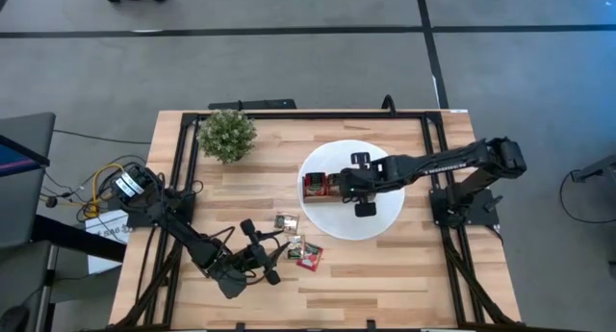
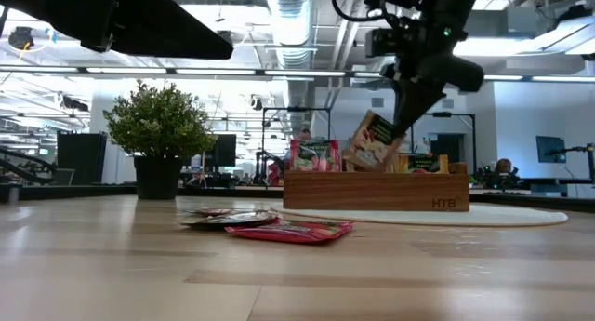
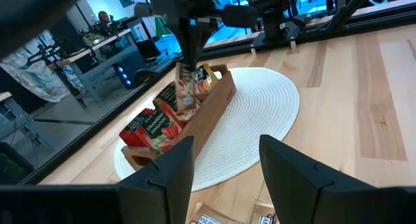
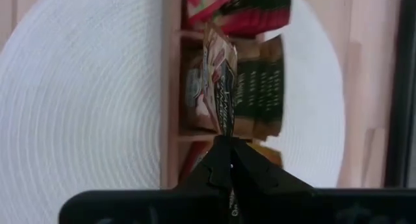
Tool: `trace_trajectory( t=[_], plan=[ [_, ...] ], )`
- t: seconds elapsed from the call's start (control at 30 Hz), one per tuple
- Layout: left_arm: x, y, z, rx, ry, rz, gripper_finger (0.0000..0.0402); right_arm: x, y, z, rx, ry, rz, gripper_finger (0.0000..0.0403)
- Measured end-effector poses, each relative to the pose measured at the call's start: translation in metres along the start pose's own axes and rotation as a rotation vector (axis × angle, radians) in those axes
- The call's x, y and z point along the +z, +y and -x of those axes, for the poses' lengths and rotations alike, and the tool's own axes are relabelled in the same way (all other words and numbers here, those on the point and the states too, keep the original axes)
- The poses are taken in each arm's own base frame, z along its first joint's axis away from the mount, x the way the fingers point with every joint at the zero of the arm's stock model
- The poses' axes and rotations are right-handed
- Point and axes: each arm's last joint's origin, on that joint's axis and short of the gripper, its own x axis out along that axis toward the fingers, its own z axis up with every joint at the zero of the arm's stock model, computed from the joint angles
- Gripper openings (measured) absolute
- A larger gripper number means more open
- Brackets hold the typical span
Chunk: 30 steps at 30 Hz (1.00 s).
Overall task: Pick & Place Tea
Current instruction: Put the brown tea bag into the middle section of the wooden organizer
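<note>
A brown wooden tray (image 1: 324, 186) stands on a white round mat (image 1: 380, 221) and holds upright tea sachets, red ones (image 3: 153, 130) at one end. My right gripper (image 4: 227, 149) is above the tray's middle compartment, shut on a pale and red tea sachet (image 2: 372, 140). A few more sachets (image 1: 298, 243) lie flat on the table near the mat's left edge; they show as a low pile (image 2: 279, 230) in the low view. My left gripper (image 3: 224, 178) stands open well above the table beside them, with nothing between its fingers. My right gripper pinches the sachet's upper edge (image 4: 224, 130) between its two fingertips. The fingers slant down onto it from above. The sachet hangs tilted below them, its lower end (image 2: 355, 161) at the level of the tray's rim, over the middle compartment; whether it touches the tray I cannot tell.
A small green plant (image 1: 227, 135) in a dark pot stands at the table's far left. Black frame rails (image 1: 183, 149) run along the table's sides. Bare wood lies at the near right of the mat.
</note>
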Motion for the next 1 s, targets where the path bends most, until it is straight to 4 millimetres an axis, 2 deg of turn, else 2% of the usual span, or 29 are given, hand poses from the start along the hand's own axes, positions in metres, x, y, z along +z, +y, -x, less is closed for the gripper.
trace_trajectory(
  t=[0.13,0.37,1.0],
  plan=[
    [-0.0001,0.0001,-0.0002,0.001,0.001,0.013,0.0166,0.0042,-0.0036,0.0049,-0.010,-0.014,-0.016,0.0000],
    [-0.0002,0.0001,-0.0002,0.001,0.001,0.016,0.0166,-0.0038,-0.0064,0.0057,0.029,0.068,-0.037,0.0000],
    [-0.0002,0.0001,-0.0002,0.000,0.001,0.016,0.0166,-0.0001,-0.0091,0.0050,0.019,0.028,-0.045,0.0000]
  ],
)
